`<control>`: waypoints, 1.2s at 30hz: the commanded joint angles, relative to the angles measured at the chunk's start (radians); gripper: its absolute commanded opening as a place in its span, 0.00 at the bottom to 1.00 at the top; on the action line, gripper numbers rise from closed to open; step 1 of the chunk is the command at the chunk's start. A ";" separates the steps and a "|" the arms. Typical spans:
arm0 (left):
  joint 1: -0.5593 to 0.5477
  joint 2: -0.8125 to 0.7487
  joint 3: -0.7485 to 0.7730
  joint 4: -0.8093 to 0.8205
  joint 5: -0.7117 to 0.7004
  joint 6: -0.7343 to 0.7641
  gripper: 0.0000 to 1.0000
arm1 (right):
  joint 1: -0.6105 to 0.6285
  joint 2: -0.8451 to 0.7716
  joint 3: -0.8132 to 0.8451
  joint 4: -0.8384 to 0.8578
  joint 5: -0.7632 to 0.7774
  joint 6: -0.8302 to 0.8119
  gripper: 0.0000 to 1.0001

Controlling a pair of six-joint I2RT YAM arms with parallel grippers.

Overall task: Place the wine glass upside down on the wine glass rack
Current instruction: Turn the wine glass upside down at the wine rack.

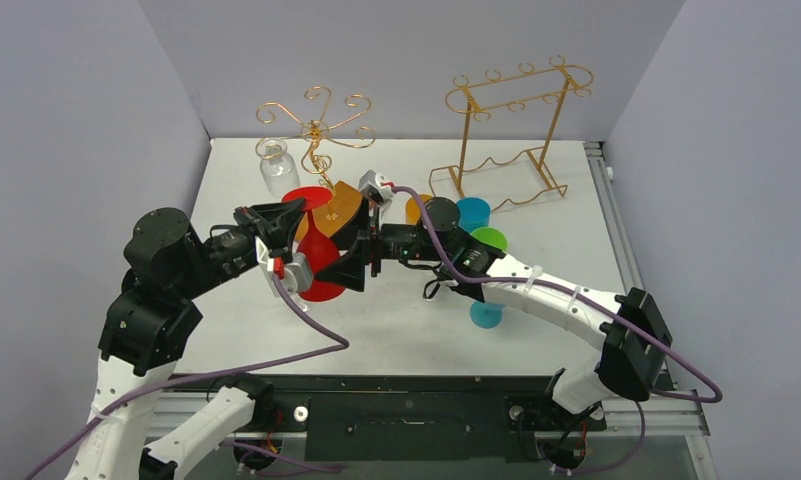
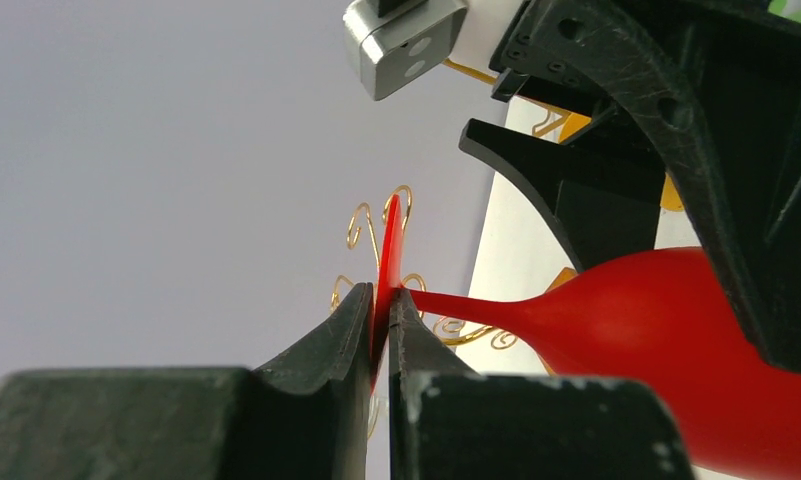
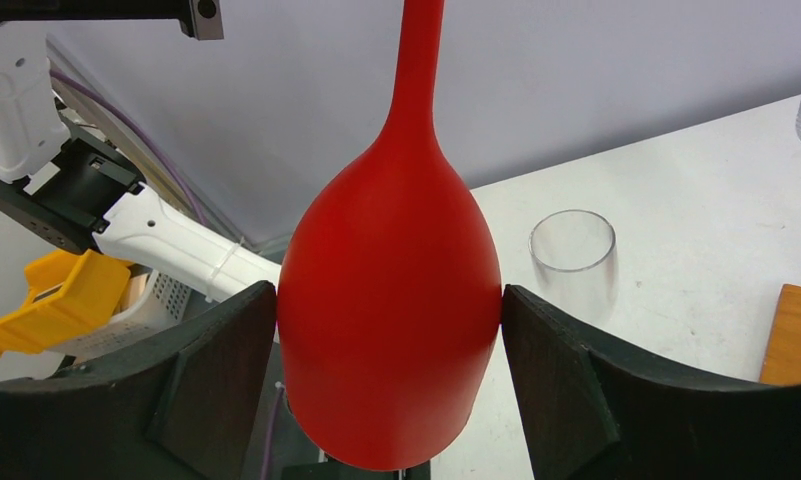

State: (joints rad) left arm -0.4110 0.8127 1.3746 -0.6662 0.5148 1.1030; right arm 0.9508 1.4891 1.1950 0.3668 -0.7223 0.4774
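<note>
I had the left tool (image 2: 381, 300) clamped tight on the thin foot of the red wine glass (image 3: 386, 330). The glass hung upside down above the tabletop (image 1: 396, 320), just on the near side of the wine glass rack (image 1: 316, 125), with its foot up and its mouth down. The right tool (image 3: 389, 295) stood wide, one finger right against each flank of the bowl. I could not tell whether it pressed or merely touched.
</note>
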 commanded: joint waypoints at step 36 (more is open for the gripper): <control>-0.006 -0.024 -0.109 0.563 -0.175 -0.088 0.01 | 0.042 0.126 -0.044 0.354 -0.123 0.288 0.75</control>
State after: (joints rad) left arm -0.4171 0.7734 1.2495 -0.3931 0.3809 1.0222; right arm 0.9379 1.5929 1.1545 0.7227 -0.7292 0.7292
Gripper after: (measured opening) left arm 0.036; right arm 0.776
